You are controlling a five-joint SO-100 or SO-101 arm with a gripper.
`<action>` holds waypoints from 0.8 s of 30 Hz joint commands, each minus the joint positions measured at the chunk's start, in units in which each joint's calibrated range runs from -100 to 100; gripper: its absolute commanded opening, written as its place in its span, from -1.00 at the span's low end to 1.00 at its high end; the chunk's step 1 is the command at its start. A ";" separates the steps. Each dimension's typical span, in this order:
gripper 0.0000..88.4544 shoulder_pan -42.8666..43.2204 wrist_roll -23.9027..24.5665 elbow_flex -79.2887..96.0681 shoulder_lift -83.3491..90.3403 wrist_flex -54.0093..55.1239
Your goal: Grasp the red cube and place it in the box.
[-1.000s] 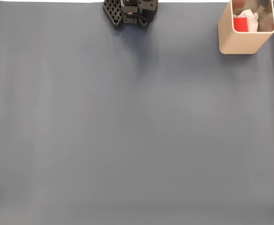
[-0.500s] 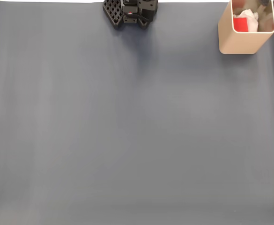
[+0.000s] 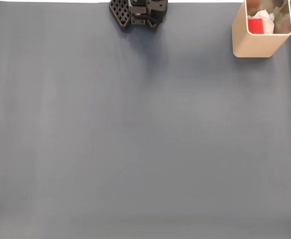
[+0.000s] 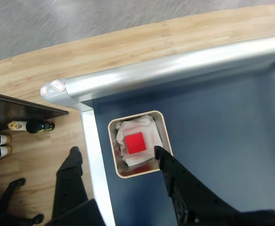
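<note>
Dark blue table mat [image 3: 135, 139]: bare across the fixed view.

Tan box [image 3: 254, 42]: at two o'clock in the fixed view, against the mat's edge.

My pincer [image 4: 113, 153]: wrist view, hovering high above the box [image 4: 166, 132], fingers spread wide to either side, holding nothing.

White padding [image 4: 149, 127]: lines the box, probably to cushion drops.

Red cube [image 4: 135, 143]: rests flat on the padding inside the box; placement looks done.

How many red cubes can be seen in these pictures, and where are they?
1. The red cube lies inside the box on white crumpled material, at the table corner; the fixed view shows it there too. Others might be hidden beneath the white material.
</note>
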State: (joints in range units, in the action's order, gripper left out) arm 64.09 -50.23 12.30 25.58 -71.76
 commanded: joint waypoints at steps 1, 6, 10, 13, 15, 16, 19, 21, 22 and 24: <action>-0.40 -1.45 -0.83 -1.07 2.59 0.28; -0.77 -3.87 -1.22 -1.35 3.28 1.10; -1.00 -6.85 -0.93 -1.26 3.89 2.00; -1.00 -10.12 -0.54 -1.26 4.58 2.66; -1.00 -12.60 -0.44 -1.35 5.10 2.74; -1.00 -14.02 -0.44 -1.35 5.45 2.74; -1.00 -18.64 -0.68 -1.35 6.05 2.82; -1.00 -21.98 -1.07 -1.17 6.57 2.82; -1.00 -23.68 -1.17 -1.17 6.83 2.82; -1.00 -27.09 -1.47 -0.89 7.61 2.82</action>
State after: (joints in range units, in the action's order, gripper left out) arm 41.54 -51.11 12.30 30.35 -69.77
